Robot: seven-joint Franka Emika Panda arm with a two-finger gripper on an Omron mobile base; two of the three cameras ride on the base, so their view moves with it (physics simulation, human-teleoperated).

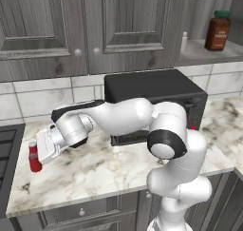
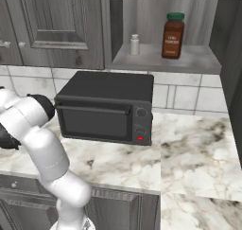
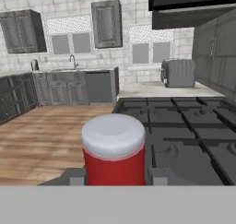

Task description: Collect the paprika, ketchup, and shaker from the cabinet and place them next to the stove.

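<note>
Your gripper (image 1: 34,155) is clamped on the ketchup (image 1: 34,159) at the counter's stove end.

In the left base view, the ketchup stands upright on the marble counter (image 1: 118,170), just beside the stove (image 1: 8,154) and well left of the toaster oven (image 1: 156,99). You see the paprika (image 1: 217,30) and shaker (image 1: 184,41) in the cabinet (image 1: 209,54), up right of that oven. In the right base view, both sit on the shelf above the oven, shaker (image 2: 134,44) left of paprika (image 2: 173,35). In the hand view, the ketchup's white cap (image 3: 113,135) stands between your fingertips (image 3: 156,176), burners just beyond.
</note>
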